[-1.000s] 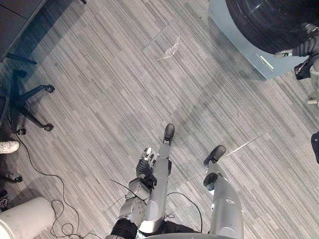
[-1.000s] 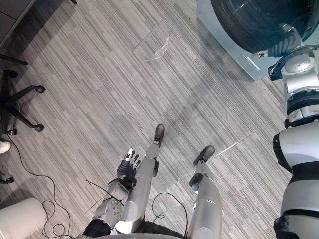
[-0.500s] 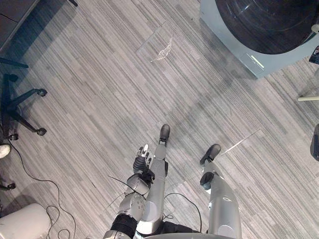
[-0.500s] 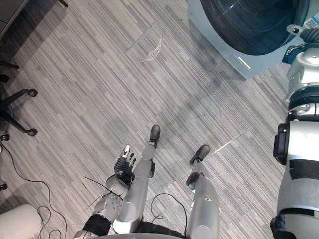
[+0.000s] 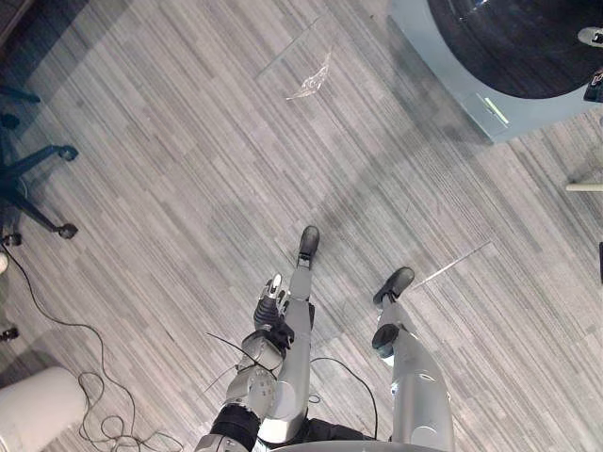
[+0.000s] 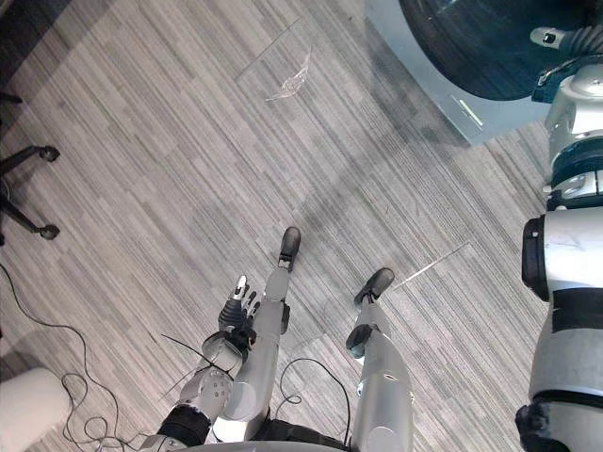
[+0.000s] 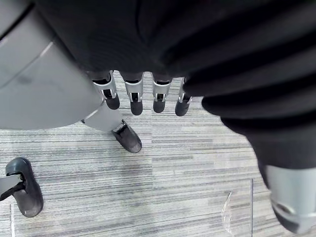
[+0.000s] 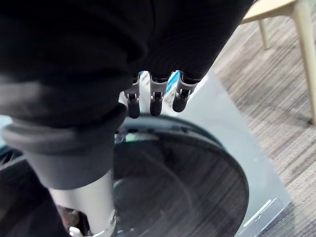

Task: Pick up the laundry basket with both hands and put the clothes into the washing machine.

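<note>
Washing machine ahead right, chair left, bin nearer left.

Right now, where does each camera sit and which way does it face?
Eye views: on the head, looking down at floor, washer upper right, left hand below.
Left wrist: along the left hand's fingers, down at floor.
Right wrist: along the right hand, at the washer's door.
Shared: both eyes and right wrist see the washer.

My right hand has moved up from the washing machine's front edge over its dark door.
</note>
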{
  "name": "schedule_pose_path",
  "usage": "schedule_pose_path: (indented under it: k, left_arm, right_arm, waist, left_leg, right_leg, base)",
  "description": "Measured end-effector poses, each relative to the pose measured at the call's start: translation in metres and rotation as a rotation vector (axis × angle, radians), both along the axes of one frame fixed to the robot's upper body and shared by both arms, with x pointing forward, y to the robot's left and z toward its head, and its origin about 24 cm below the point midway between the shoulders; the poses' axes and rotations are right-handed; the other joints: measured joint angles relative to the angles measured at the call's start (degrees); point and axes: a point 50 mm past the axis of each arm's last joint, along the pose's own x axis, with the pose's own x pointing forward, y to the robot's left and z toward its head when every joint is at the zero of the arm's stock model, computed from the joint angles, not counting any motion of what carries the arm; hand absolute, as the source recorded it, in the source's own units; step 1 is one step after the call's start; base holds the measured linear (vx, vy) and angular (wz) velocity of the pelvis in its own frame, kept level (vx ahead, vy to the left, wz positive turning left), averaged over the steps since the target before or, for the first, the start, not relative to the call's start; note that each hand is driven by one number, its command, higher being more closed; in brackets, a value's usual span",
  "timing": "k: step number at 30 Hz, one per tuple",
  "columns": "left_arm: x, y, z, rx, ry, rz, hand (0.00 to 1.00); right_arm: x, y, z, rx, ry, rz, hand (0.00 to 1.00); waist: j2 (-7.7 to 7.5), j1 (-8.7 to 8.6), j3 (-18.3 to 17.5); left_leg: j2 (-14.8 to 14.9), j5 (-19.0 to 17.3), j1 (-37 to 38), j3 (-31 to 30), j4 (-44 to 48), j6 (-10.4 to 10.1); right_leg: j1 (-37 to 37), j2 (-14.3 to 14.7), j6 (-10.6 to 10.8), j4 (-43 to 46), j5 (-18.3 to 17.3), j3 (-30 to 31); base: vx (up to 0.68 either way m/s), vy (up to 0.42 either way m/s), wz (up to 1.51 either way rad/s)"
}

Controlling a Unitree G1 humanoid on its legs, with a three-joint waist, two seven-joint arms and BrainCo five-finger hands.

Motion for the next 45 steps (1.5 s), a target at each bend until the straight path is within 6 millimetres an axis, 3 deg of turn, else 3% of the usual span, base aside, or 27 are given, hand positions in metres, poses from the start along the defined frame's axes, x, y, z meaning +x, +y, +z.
schedule_pose_path:
  k: [4,8,14,18,23,28,30,33,37,39,41,42,43,45]
  left_arm:
    - [0.001,0.0,0.001,-0.007,-0.018,-0.013,0.0]
    - [0.001,-0.001,0.003,-0.021,-0.047,-0.048,0.0]
    - [0.004,-0.006,0.006,-0.049,-0.088,-0.114,0.0]
    - [0.005,-0.007,0.006,-0.042,-0.089,-0.134,0.0]
    - [0.004,-0.008,0.001,-0.027,-0.067,-0.156,0.0]
    - [0.003,-0.008,-0.001,-0.022,-0.067,-0.176,0.0]
    - [0.002,-0.004,-0.003,-0.007,-0.062,-0.178,0.0]
    - [0.001,0.0,-0.005,0.006,-0.051,-0.177,0.0]
    - [0.0,0.004,-0.008,0.027,-0.04,-0.181,0.0]
    - [-0.001,0.004,-0.008,0.033,-0.039,-0.184,0.0]
    - [-0.002,0.01,-0.01,0.037,-0.028,-0.171,0.0]
    - [-0.003,0.011,-0.01,0.038,-0.026,-0.169,0.0]
    - [-0.006,0.016,-0.01,0.05,-0.027,-0.163,0.0]
    - [-0.012,0.024,-0.011,0.068,-0.026,-0.154,0.0]
  right_arm:
    - [-0.015,-0.018,0.012,-0.035,0.008,-0.023,0.0]
    - [-0.023,-0.028,0.018,-0.047,0.038,0.049,0.0]
    - [-0.022,-0.027,0.014,-0.073,0.146,0.178,0.0]
    - [-0.014,-0.022,-0.002,-0.047,0.196,0.266,0.0]
    - [0.011,0.005,-0.055,0.046,0.252,0.45,0.0]
    - [0.022,0.028,-0.096,0.032,0.351,0.569,0.0]
    - [0.029,0.048,-0.128,0.047,0.404,0.64,0.0]
    - [0.033,0.061,-0.139,0.056,0.415,0.685,0.0]
    - [0.032,0.08,-0.187,0.116,0.492,0.727,0.0]
    - [0.025,0.084,-0.222,0.164,0.564,0.727,0.0]
    - [0.006,0.095,-0.28,0.29,0.662,0.733,0.0]
    - [-0.001,0.099,-0.295,0.328,0.685,0.732,0.0]
    - [-0.017,0.115,-0.33,0.437,0.72,0.745,0.0]
    - [-0.039,0.136,-0.364,0.532,0.752,0.758,0.0]
  waist:
    - [0.04,1.26,0.0]
    - [0.04,1.42,0.0]
    - [0.07,1.46,0.0]
    - [0.12,2.78,0.0]
    - [0.21,2.54,-0.1]
    - [0.49,2.62,-0.3]
    - [0.59,2.4,-0.4]
    - [0.53,2.39,-0.4]
    - [0.35,2.04,-0.6]
    - [0.06,1.29,-0.9]
    - [-0.99,0.51,-1.4]
    - [-1.16,0.2,-1.5]
    - [-2.15,-0.68,-1.4]
    - [-3.47,-1.52,-1.5]
  left_leg:
    - [-0.1,0.0,-1.6,-1.1,0.0,0.0]
    - [-0.4,0.0,-2.4,-1.5,-0.1,0.0]
    - [-0.1,0.0,-2.4,-1.4,-0.1,0.0]
    - [0.2,0.0,-2.2,-1.0,-0.1,0.0]
    - [0.0,-0.1,0.1,-0.4,0.0,0.0]
    - [0.1,-0.4,1.3,0.2,0.0,-0.5]
    - [0.0,-0.4,1.6,0.4,0.0,-0.4]
    - [0.0,-0.2,2.5,0.4,0.0,-0.2]
    - [-0.2,-0.3,4.5,0.4,0.0,-0.2]
    - [-0.4,-0.4,5.2,0.3,0.0,-0.1]
    - [-1.0,-1.9,5.9,0.4,2.3,0.2]
    - [-1.2,-2.5,6.0,0.4,3.3,0.3]
    - [-1.4,-4.6,6.9,0.6,6.5,0.5]
    - [-1.4,-7.8,7.8,1.2,10.6,0.3]
  right_leg:
    - [0.2,0.5,0.2,-3.0,1.2,-1.2]
    - [0.3,0.6,0.3,-4.4,1.6,-1.5]
    - [0.4,1.2,0.3,-4.8,1.6,-1.4]
    - [0.4,1.7,0.0,-5.3,1.8,-0.9]
    - [2.7,1.6,-0.1,-6.5,2.6,-0.3]
    - [3.6,1.6,0.2,-6.7,2.4,0.5]
    - [3.8,1.5,0.3,-6.6,2.6,0.6]
    - [4.6,1.5,-0.1,-6.6,2.9,0.6]
    - [6.3,0.8,0.5,-5.5,2.3,0.5]
    - [6.7,0.2,0.8,-4.2,1.6,0.5]
    - [7.3,-0.8,1.1,-1.8,0.3,0.6]
    - [7.8,-1.0,1.3,-1.3,0.0,0.6]
    - [9.3,-1.6,1.5,0.2,-1.0,1.0]
    - [11.1,-1.7,2.0,1.7,-2.6,2.0]
  base:
    - [0.05,0.004,0.11]
    - [0.06,0.039,0.06]
    - [0.03,0.068,-0.04]
    - [0.01,0.077,-0.07]
    - [0.03,0.094,-0.02]
    - [0.0,0.098,-0.07]
    - [-0.02,0.097,-0.03]
    - [0.0,0.071,0.03]
    - [0.04,0.075,0.07]
    - [0.02,0.064,0.07]
    - [0.02,0.052,0.05]
    - [0.01,0.045,0.04]
    - [0.01,0.032,-0.03]
    - [0.02,0.016,-0.15]
